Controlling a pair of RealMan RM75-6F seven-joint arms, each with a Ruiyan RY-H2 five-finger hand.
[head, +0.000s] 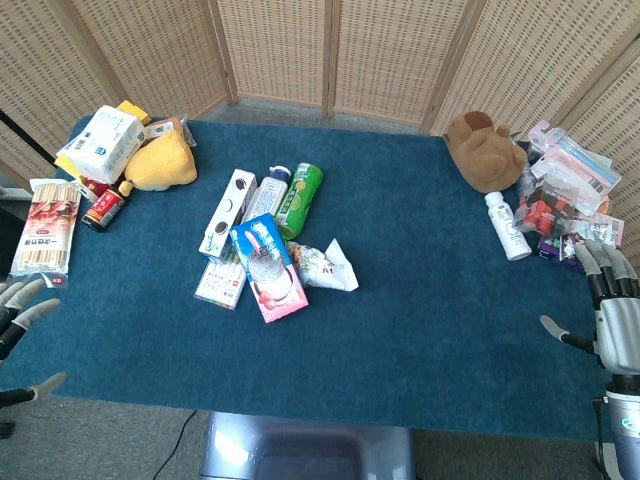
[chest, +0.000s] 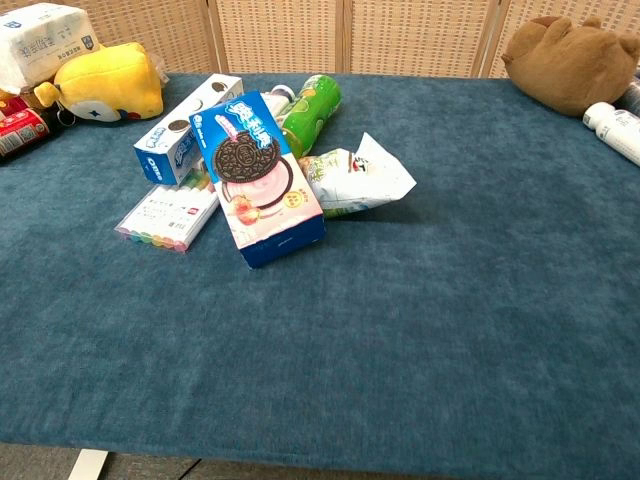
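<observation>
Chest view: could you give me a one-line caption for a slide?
Pink-and-blue cookie box leaning on a pile of snack packages, with a yellow plush toy and brown plush bear on blue cloth.

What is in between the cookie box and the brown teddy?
In the head view, mostly bare blue cloth lies between the cookie box and the brown teddy. Only a crumpled white snack packet sits there, right against the box.

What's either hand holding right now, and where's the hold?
Nothing. The left hand and right hand both sit at the table's near corners, fingers apart, touching none of the items.
</observation>
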